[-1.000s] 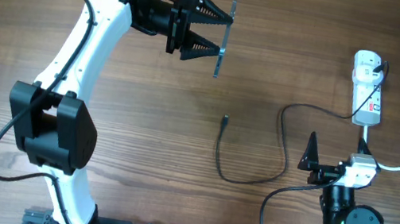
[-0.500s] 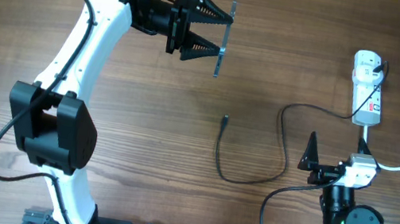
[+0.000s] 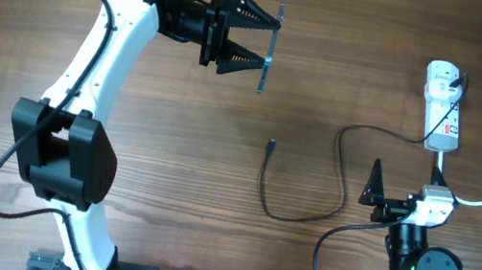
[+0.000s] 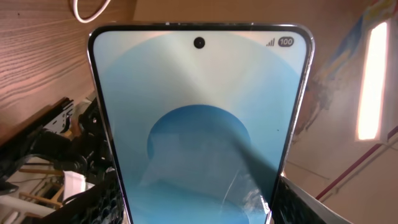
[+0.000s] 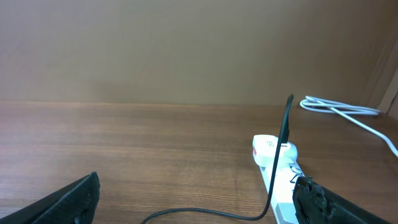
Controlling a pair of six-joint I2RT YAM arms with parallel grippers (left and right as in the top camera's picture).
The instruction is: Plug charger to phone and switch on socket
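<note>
Brown wood-grain table (image 3: 172,143) carries the task items. White-and-black left arm (image 3: 103,55) reaches to the far side of the table.

Left tool (image 3: 266,47): closed on the flat rectangular smartphone with blue-teal screen (image 4: 199,124), holding it off the table. From overhead the phone shows only as a thin edge. The left wrist view is filled by its lit screen, camera hole uppermost. The charging port is not visible in any view.

Right tool (image 5: 194,180): fingers spread wide, holding nothing, parked low at the near right.

White elongated power strip (image 3: 440,113): lies at far right, black plug seated in it. Its red switch (image 3: 452,130) is too small to read as on or off.

Thin black charger cable (image 3: 344,195): runs from the strip and loops across the table. Its small plug tip (image 3: 272,144) lies free mid-table, well apart from both tools.

Judgement: phone is secured, plugging not yet begun. The next move calls for the right tool to pinch the cable just behind the tip and line it up with the phone's port. The switch comes last.
</note>
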